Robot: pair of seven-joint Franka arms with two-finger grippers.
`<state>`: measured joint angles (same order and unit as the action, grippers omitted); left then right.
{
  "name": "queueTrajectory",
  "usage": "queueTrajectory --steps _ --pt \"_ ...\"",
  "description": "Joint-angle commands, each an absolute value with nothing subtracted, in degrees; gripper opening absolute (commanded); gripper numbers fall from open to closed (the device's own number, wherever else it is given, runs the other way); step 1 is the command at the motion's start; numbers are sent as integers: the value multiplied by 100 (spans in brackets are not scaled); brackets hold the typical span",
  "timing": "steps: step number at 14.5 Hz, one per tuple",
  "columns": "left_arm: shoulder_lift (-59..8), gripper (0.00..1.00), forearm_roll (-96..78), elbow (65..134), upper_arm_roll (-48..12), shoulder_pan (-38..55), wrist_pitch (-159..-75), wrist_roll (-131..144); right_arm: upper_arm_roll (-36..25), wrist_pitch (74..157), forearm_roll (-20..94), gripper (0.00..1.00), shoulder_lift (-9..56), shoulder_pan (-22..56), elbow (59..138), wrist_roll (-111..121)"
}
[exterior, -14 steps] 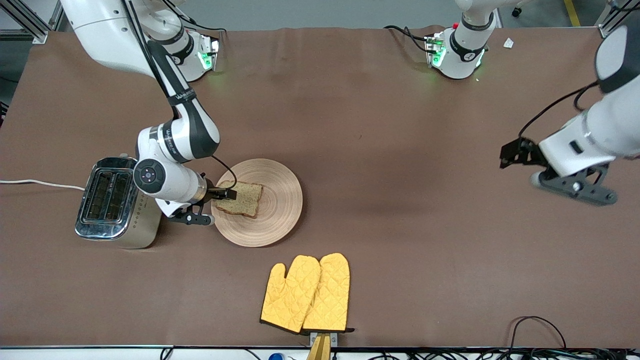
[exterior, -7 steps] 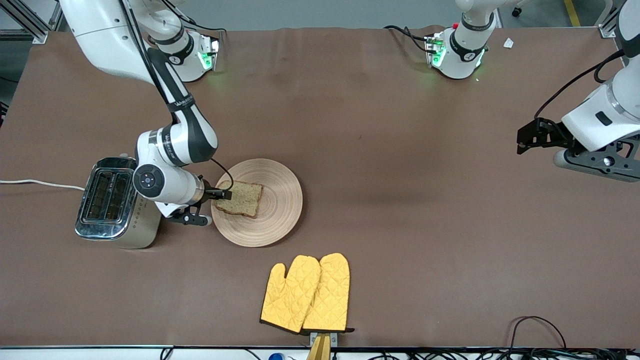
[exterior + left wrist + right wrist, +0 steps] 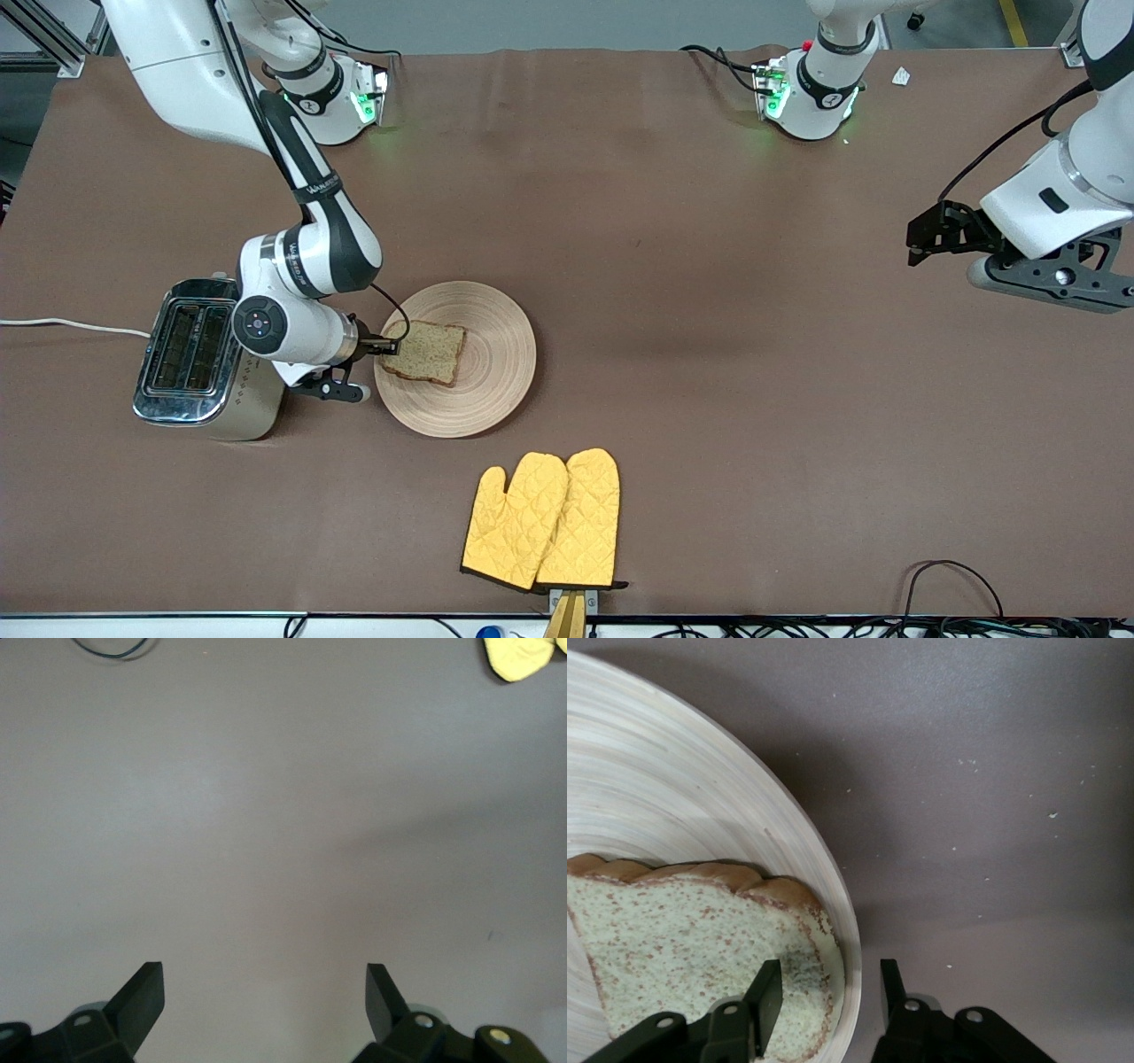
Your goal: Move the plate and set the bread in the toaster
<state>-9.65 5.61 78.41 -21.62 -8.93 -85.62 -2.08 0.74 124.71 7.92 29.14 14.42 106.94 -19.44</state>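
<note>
Right gripper (image 3: 826, 997) low at plate (image 3: 496, 372) rim beside toaster (image 3: 190, 359), jaws apart astride bread (image 3: 428, 352) edge; left gripper (image 3: 264, 994) waiting, jaws wide, over bare table.

I saw brown speckled bread (image 3: 427, 351) lying flat on the round wooden plate (image 3: 496, 390), just beside the upright chrome-topped toaster (image 3: 197, 360), slots empty.

Brown table (image 3: 673, 266) fills the scene. Yellow oven mitts (image 3: 542, 520) lie at 6 o'clock, black cables (image 3: 952, 585) at 5 o'clock, grey floor (image 3: 567, 22) at 12 o'clock.
</note>
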Motion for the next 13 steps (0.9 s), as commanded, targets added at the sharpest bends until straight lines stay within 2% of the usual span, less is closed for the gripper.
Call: queueTrajectory --steps 1,4,6,10,13 --pt "-739 100 528 7884 -1189 -55 -8525 156 114 12525 835 47 2927 1389 10732 -1995" --pt "-580 100 309 7945 -468 465 -8517 360 114 12516 835 45 2927 1441 10723 -2091" --pt "-432 100 246 8172 -422 510 -8543 396 114 12516 835 43 2953 1459 10723 -2109" --pt "262 100 203 9340 -413 466 -9499 396 123 12498 835 40 2971 1450 10723 -2170" --pt "395 100 -61 9562 -282 457 -9545 404 123 12498 835 36 2971 1511 10723 -2294"
